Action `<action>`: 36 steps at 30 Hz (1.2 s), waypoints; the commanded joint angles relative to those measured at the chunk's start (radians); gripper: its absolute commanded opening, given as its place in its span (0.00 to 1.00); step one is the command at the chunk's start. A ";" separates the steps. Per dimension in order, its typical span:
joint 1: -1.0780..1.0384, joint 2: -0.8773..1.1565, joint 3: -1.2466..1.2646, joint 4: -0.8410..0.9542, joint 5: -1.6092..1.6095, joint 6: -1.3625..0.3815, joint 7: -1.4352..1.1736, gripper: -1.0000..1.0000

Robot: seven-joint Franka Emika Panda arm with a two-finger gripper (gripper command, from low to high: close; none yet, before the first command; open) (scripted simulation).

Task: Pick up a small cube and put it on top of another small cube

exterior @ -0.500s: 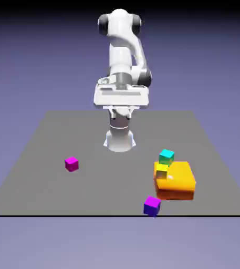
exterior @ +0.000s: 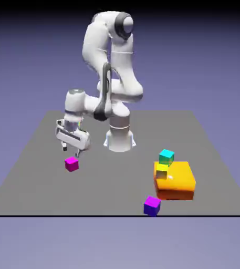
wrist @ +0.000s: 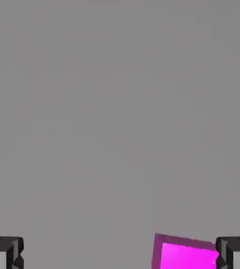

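The small magenta-pink cube [exterior: 71, 164] sits on the grey table at the exterior view's left. My gripper [exterior: 72, 152] hangs open just above and slightly behind it, apart from it. In the hand view the magenta cube [wrist: 187, 253] shows at the bottom edge, close to the right fingertip [wrist: 236, 252], with the gripper [wrist: 120, 255] spread wide and nothing between the fingers in the middle. The purple-violet cube [exterior: 152, 205] rests near the table's front edge, toward the exterior view's right.
A big orange block [exterior: 175, 180] lies at the exterior view's right, with a small yellow cube [exterior: 162, 171] on its corner and a cyan cube [exterior: 166, 156] just behind it. The table's front edge [exterior: 90, 215] runs just below the purple cube.
The arm has swung from the middle toward the exterior view's left and lowered, bringing the gripper down over the magenta cube. No cube has moved.
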 commanded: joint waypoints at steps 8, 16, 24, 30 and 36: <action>-0.014 0.254 -0.033 0.081 -0.264 0.185 0.230 0.50; -0.019 0.320 -0.041 0.103 -0.333 0.234 0.291 0.00; 0.001 0.030 -0.004 0.010 -0.032 0.022 0.028 0.00; 0.147 0.056 0.076 0.132 0.028 -0.077 0.030 0.00; 0.365 0.140 0.190 0.330 0.071 -0.193 0.075 0.00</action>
